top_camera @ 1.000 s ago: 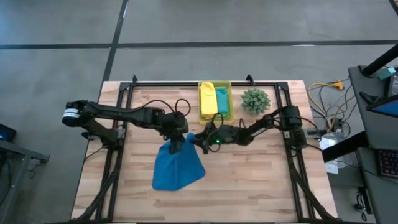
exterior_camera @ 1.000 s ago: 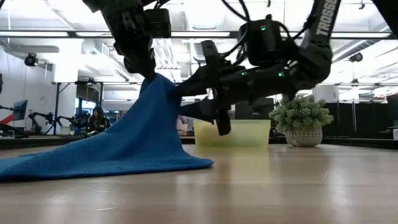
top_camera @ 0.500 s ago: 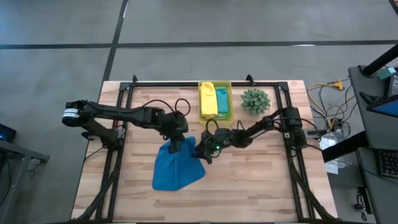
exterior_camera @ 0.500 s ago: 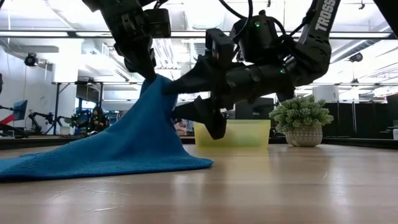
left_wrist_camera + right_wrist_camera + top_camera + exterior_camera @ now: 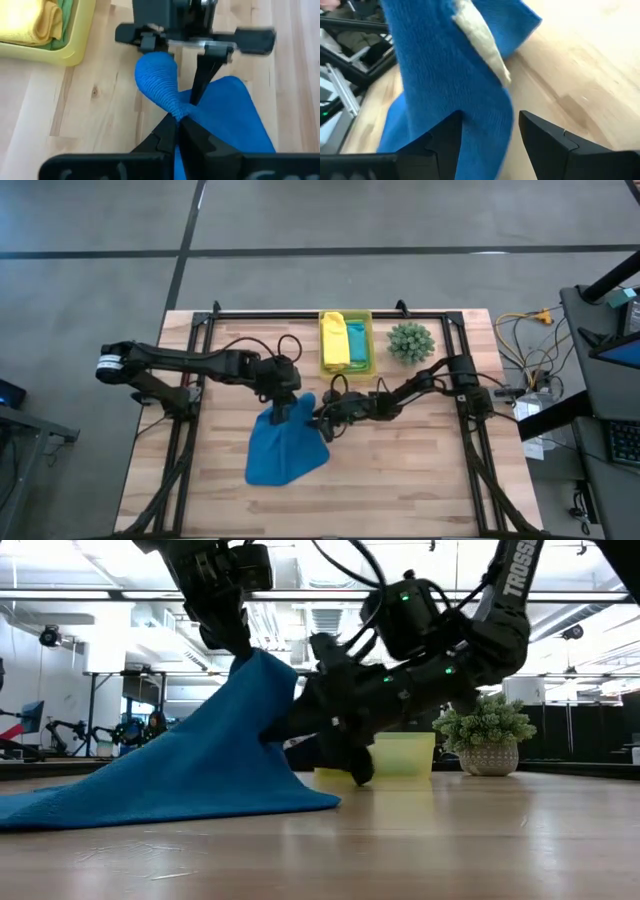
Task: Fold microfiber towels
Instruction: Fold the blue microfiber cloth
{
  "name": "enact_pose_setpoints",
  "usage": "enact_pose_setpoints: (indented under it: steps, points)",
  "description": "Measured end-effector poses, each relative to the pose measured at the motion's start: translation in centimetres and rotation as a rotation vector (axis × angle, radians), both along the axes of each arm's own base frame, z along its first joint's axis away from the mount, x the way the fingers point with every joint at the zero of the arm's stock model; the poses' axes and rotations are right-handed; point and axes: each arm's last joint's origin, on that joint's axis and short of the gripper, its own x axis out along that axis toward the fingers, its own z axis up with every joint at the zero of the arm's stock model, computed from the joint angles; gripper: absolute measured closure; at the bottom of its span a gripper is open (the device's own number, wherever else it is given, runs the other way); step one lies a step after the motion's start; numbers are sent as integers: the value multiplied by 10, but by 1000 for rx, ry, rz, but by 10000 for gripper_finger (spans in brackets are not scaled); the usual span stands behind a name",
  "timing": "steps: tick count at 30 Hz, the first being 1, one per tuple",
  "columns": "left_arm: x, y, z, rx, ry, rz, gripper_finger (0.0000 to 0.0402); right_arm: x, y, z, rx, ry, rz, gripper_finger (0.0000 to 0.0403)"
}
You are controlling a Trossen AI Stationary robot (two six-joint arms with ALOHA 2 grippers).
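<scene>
The royal blue towel (image 5: 285, 448) hangs like a tent from my left gripper (image 5: 283, 404). Its lower part (image 5: 100, 800) lies spread on the table toward the near left. My left gripper is shut on its raised top. My right gripper (image 5: 324, 423) is open and low at the towel's right side. Its two fingers (image 5: 445, 142) stand on either side of the towel's hanging right edge (image 5: 485, 120). A white label (image 5: 480, 35) shows on that edge. The yellow towel (image 5: 334, 340) and the teal towel (image 5: 357, 340) lie in the bin (image 5: 371, 345). My left gripper pinches a bunched-up part of the blue towel (image 5: 176, 107) between its two fingers, from above, pointing down. The cloth gathers into a twisted peak (image 5: 258, 658) at the fingers. The towel slopes down from there, with its lower part on the table. My right gripper has the towel's hanging edge between its open fingers; I cannot tell whether a finger touches it.
The yellow-green bin (image 5: 400, 752) stands at the far middle of the table, and some green cloth (image 5: 65, 15) shows under the yellow towel. The spiky green plant (image 5: 410, 340) stands to its right. Bare wood lies near and to the right.
My right gripper has gone down and toward the near edge, from beside the towel's raised top to its hanging right edge, which now lies between the open fingers. My left gripper has kept hold of the towel's top.
</scene>
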Motion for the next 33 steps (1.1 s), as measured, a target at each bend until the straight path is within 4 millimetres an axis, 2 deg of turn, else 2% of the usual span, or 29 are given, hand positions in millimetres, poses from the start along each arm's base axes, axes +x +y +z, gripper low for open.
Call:
enact_pose_setpoints:
  steps: [6, 13, 23, 33]
  points:
    - [-5, 0, 7, 6, -19, -2, 401, 19, 1, -3, -2, 31, -10, 211]
    - [-8, 4, 10, 27, -28, 22, 402, 27, 12, -2, -12, 157, 69, 211]
    - [-10, 7, 9, 37, -11, 20, 401, 22, 30, -8, 14, 295, 108, 211]
    - [-15, 7, 5, 36, 55, 18, 401, 12, 58, -1, 102, 417, 134, 211]
